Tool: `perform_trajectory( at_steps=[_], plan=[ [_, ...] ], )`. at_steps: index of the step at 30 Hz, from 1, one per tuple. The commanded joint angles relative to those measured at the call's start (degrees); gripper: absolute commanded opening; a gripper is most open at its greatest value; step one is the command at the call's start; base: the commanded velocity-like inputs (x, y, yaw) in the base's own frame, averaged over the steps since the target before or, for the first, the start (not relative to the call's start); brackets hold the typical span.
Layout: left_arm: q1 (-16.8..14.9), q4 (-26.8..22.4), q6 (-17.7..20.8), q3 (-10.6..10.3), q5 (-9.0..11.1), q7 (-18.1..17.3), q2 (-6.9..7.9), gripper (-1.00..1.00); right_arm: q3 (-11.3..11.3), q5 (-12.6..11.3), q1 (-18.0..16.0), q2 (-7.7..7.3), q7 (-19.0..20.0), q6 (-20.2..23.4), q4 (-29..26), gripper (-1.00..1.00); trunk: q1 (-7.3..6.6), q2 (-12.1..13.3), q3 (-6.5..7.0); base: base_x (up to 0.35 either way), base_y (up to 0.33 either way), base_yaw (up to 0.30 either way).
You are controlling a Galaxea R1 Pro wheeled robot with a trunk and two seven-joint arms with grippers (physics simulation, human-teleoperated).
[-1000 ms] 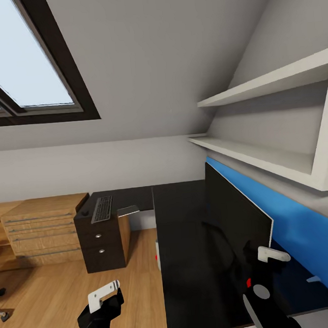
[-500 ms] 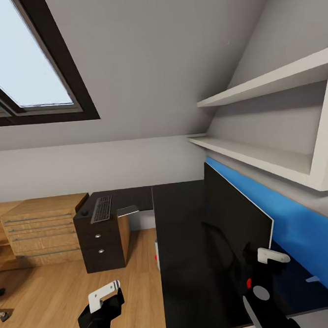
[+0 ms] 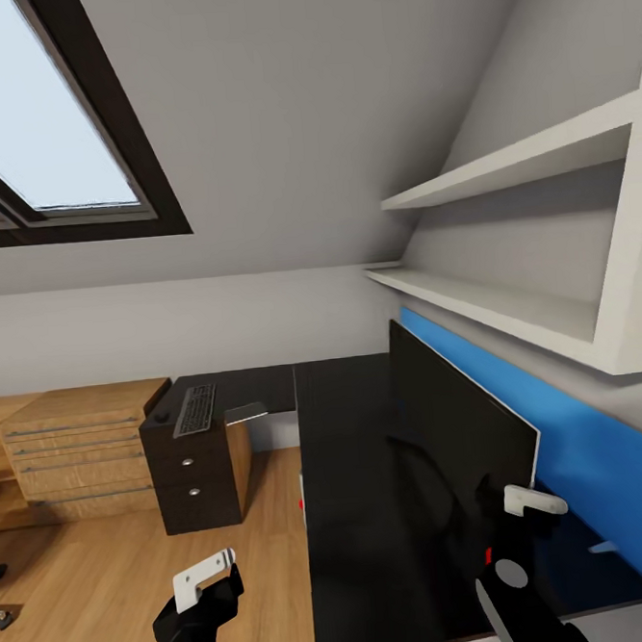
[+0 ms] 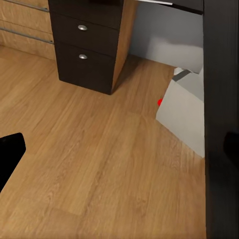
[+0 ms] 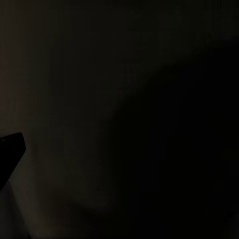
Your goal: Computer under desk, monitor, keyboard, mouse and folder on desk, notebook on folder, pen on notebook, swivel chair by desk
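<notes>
The black L-shaped desk (image 3: 360, 511) runs along the right wall. The monitor (image 3: 454, 421) stands upright on it, in front of a blue wall panel. On the desk's far wing lies the keyboard (image 3: 196, 409), with the small black mouse (image 3: 161, 416) beside it. The pale grey computer (image 4: 185, 112) with its red light sits on the floor under the desk. My left gripper (image 3: 202, 586) hangs over the wood floor, open and empty. My right gripper (image 3: 518, 523) is over the desk close to the monitor's near end, open, facing a dark surface. A wheel of the swivel chair (image 3: 2, 616) shows at the left edge.
A light wood drawer unit (image 3: 75, 447) stands left of the desk's black drawers (image 4: 84, 42). White shelves (image 3: 508, 239) jut out above the monitor. A skylight (image 3: 25, 122) sits in the sloped ceiling. Open plank floor (image 4: 89, 164) lies left of the desk.
The whole picture has shifted slightly left, so the camera has turned a little right. Both arms keep their places in the view.
</notes>
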Motion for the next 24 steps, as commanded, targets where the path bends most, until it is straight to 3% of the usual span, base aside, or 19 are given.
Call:
perform_trajectory(
  at_steps=[1,16,24],
  plan=[
    [0.0,-0.1,0.2,0.0,0.4,0.3,0.0,1.0,-0.1,0.5,0.0,0.05,-0.1,0.0,0.1,1.0,0.01,0.0,0.01,0.0,-0.113,0.0],
    [0.0,-0.1,0.2,-0.1,0.4,0.3,0.0,1.0,-0.2,0.5,0.0,0.05,-0.1,0.0,0.1,1.0,0.01,0.0,0.01,-0.008,-0.015,0.0],
    [0.0,-0.1,0.2,-0.1,0.4,0.3,0.0,1.0,-0.1,0.5,0.0,0.05,-0.1,0.0,0.1,1.0,0.01,0.0,0.01,-0.287,0.0,0.0]
  ],
)
